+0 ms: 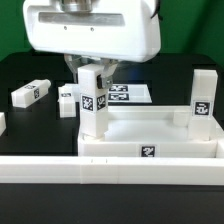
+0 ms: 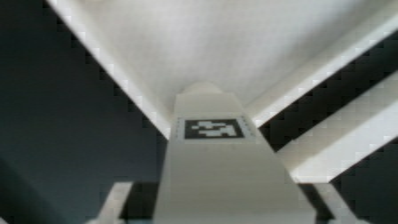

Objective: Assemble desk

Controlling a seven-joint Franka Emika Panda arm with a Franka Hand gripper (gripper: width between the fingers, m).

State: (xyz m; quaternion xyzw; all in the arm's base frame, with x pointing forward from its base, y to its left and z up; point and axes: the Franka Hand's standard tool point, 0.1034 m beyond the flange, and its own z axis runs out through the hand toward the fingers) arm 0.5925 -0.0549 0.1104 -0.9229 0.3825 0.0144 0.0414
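Altogether four legs (image 1: 25,93) (image 1: 68,101) (image 1: 93,100) (image 1: 203,97), one tabletop (image 1: 190,148).

Bright even light, soft wrist blur.

Upright leg block (image 1: 203,98) on the tabletop's (image 1: 190,150) corner; marker board (image 1: 135,97) behind.

Off-task stock, as you see it in the exterior view:
- marker board (image 1: 133,94) — flat white sheet with black square tags, lying on the table just toward twelve o'clock from centre, partly covered.
- border bar (image 1: 40,168) — long, white, lying across at six o'clock.
- table (image 1: 30,70): black top.
- backdrop (image 1: 10,25): green, at ten o'clock.
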